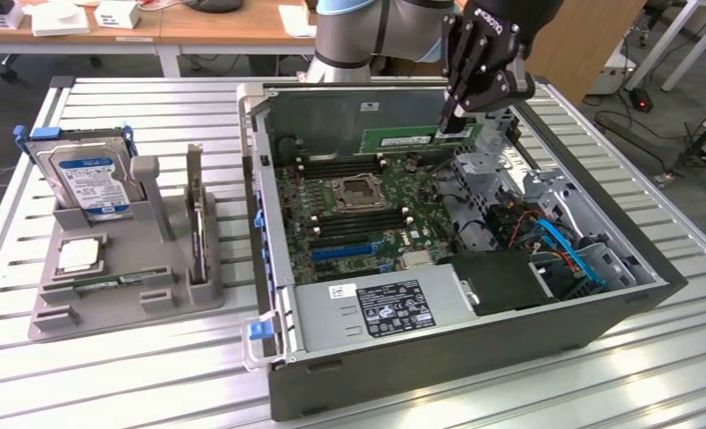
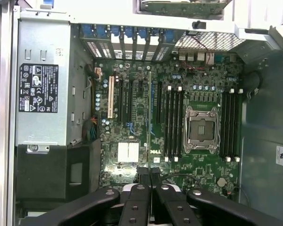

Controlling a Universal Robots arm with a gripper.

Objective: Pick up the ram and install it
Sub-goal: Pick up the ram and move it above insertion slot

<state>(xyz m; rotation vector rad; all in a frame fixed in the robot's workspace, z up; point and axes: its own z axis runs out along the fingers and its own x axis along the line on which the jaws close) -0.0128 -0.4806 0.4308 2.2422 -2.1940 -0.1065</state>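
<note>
This looks like a robotics lab or test workshop. A Universal Robots arm (image 1: 353, 36) stands at a table of ribbed aluminium profiles (image 1: 150, 375), where an opened desktop computer tower (image 1: 449, 375) lies with its motherboard (image 2: 132, 108) bare, beside a grey fixture (image 1: 127, 299) holding a hard drive (image 1: 91, 183) and other parts. Behind are wooden desks (image 1: 210, 27) with small white boxes (image 1: 117, 12), and cables (image 1: 675, 134) trail over the grey floor.

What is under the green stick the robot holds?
Below the ram, shut in the gripper, sits the motherboard of the open case, with its memory slots and processor socket. The gripper covers part of that board.
</note>
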